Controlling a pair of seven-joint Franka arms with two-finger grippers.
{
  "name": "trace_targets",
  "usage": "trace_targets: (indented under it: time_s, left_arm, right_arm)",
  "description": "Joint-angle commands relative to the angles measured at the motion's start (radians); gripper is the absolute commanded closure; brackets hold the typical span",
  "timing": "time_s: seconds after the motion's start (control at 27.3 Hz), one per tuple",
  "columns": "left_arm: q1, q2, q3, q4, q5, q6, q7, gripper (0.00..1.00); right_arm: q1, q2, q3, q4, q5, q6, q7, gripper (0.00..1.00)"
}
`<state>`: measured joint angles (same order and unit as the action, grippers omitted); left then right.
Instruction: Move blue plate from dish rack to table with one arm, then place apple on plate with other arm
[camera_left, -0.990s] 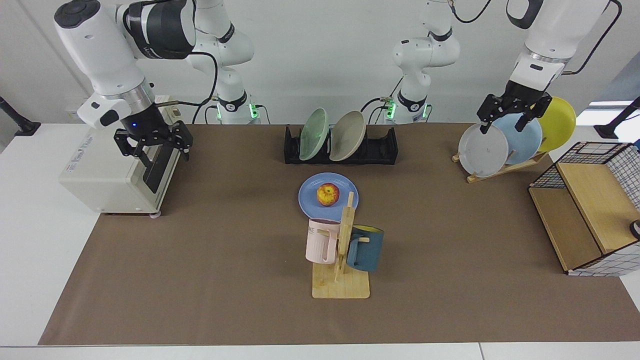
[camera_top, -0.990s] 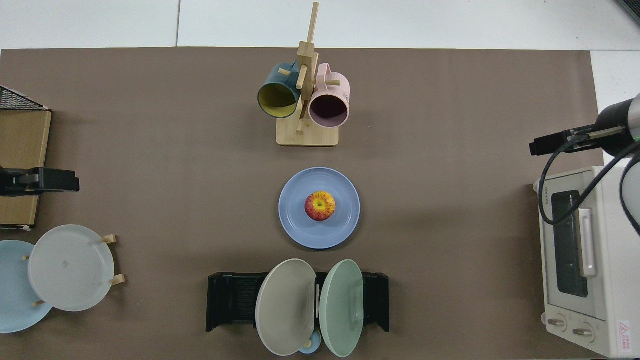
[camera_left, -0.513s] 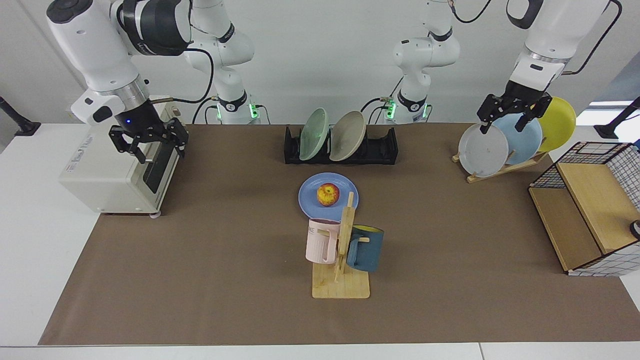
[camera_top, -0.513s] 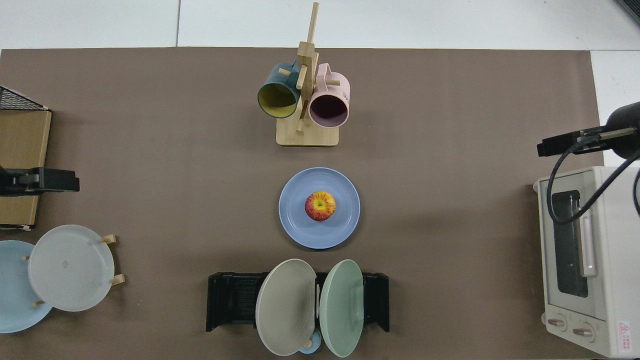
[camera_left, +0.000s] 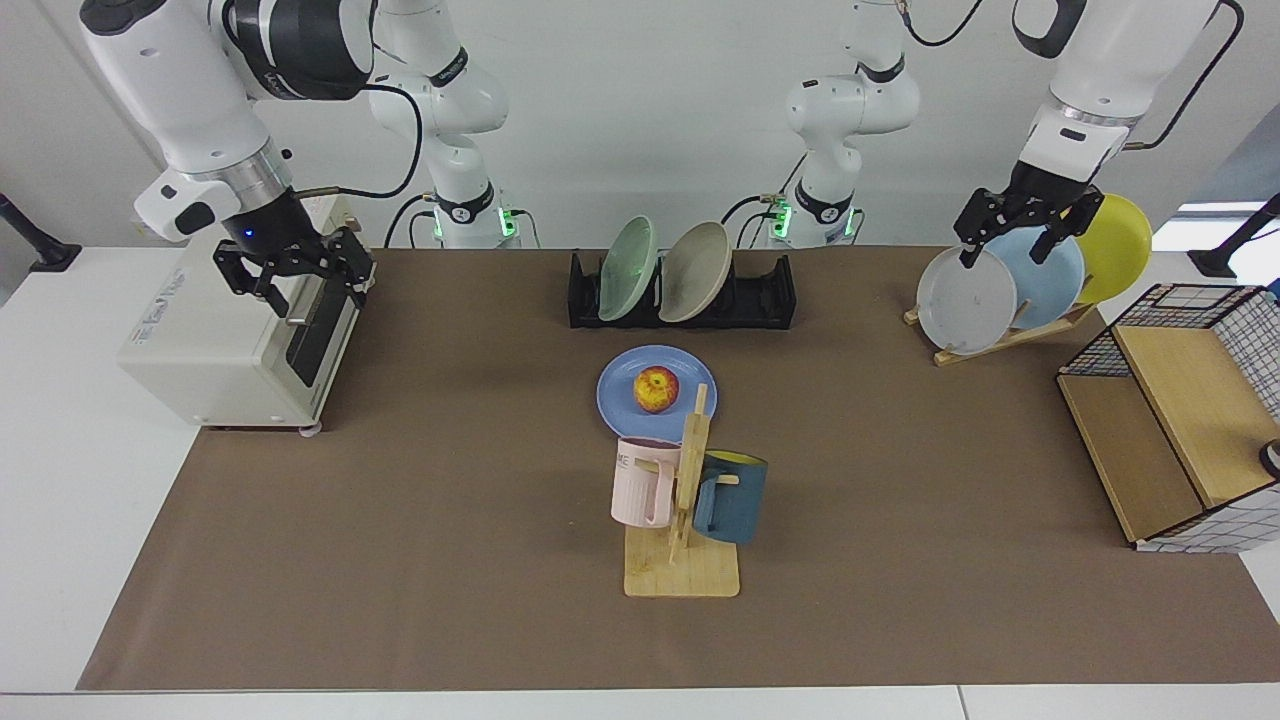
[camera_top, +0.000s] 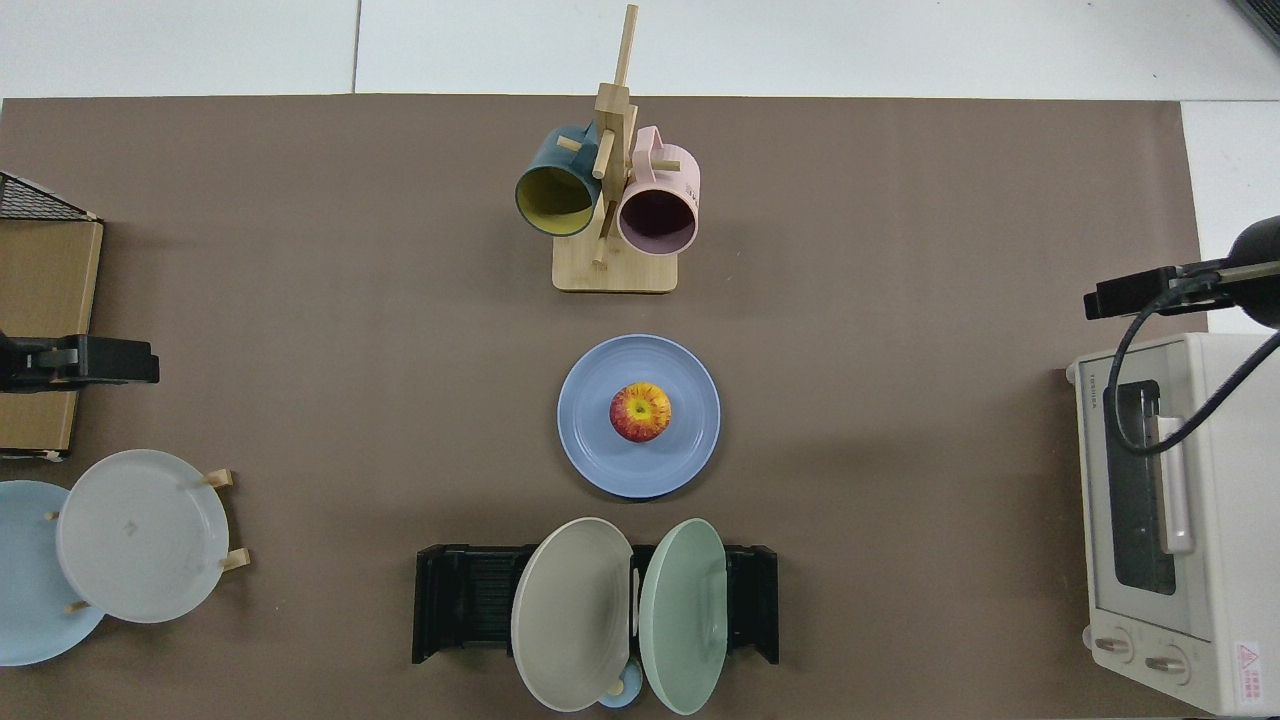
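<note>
The blue plate (camera_left: 615, 397) (camera_top: 600, 450) lies flat on the brown-matted table (camera_left: 430, 520) in front of the black dish rack (camera_left: 765, 297) (camera_top: 460, 600). The apple (camera_left: 656, 388) (camera_top: 640, 411) rests at the plate's middle. A green and a beige plate stand in the rack. My right gripper (camera_left: 292, 287) hangs open and empty beside the toaster oven at the facing view's left. Far across the table, my left gripper (camera_left: 1005, 243) waits open in front of the wooden plate stand. Neither gripper is near the blue plate.
A white toaster oven (camera_left: 200, 350) sits at the facing view's left. A wooden mug tree (camera_left: 685, 500) with a pink and a dark blue mug stands just in front of the blue plate. A plate stand (camera_left: 990, 300) and a wire-and-wood shelf (camera_left: 1180, 420) are at the right.
My right gripper has risen and drawn back toward the facing view's left, beside the toaster oven. The left arm, plate and apple have not moved.
</note>
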<state>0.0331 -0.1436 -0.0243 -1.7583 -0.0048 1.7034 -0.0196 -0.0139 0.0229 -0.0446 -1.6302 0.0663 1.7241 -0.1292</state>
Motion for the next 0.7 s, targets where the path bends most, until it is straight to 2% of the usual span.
trace_targets:
  time_s: [0.0, 0.15, 0.66]
  left_arm:
    - [-0.005, -0.001, 0.003, 0.005, 0.022, -0.013, 0.004, 0.00]
    - [-0.005, -0.002, 0.003, 0.005, 0.022, -0.013, 0.004, 0.00]
    - [-0.005, -0.001, 0.003, 0.005, 0.022, -0.013, 0.004, 0.00]
  right_arm:
    - [-0.012, -0.017, 0.023, -0.014, -0.040, -0.011, 0.043, 0.00]
    - [-0.014, -0.017, 0.037, -0.014, -0.071, -0.003, 0.074, 0.00]
    - [-0.012, -0.024, 0.025, -0.014, -0.046, -0.015, 0.086, 0.00]
